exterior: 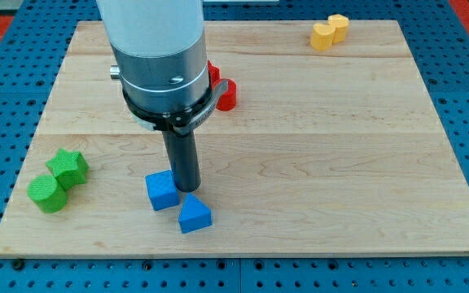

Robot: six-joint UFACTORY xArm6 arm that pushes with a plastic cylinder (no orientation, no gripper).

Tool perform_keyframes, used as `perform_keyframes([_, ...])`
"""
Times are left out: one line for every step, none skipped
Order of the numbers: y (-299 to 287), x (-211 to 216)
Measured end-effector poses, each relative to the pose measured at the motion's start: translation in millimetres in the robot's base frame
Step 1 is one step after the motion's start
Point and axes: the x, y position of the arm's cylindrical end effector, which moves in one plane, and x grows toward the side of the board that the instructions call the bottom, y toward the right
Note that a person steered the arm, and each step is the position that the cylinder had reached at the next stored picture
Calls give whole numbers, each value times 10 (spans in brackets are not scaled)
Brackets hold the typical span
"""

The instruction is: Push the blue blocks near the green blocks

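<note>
Two blue blocks [162,191] [195,215], two green [67,167] [47,194] — perhaps two red [225,94]

**Two blocks flank rod tip at board's lower middle**

My tip [187,189] stands on the wooden board [340,146], touching the right side of the blue cube [162,191], with the blue triangular block [195,215] just below it, toward the view's bottom. Well to the view's left, near the board's edge, the green star block [67,167] sits touching the green cylinder [48,194] below it. Behind the arm [155,57], the red blocks [223,91] lie partly hidden. The yellow blocks [330,32] rest together at the view's top right.
</note>
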Motion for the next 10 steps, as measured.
perform_keyframes([-465, -41])
perform_keyframes([162, -127])
perform_keyframes([821, 413])
perform_keyframes([382, 745])
perform_keyframes([-18, 361])
perform_keyframes([-411, -33])
perform_keyframes([-659, -158])
perform_keyframes([-184, -263])
perform_keyframes([121, -576])
perform_keyframes([-175, -978])
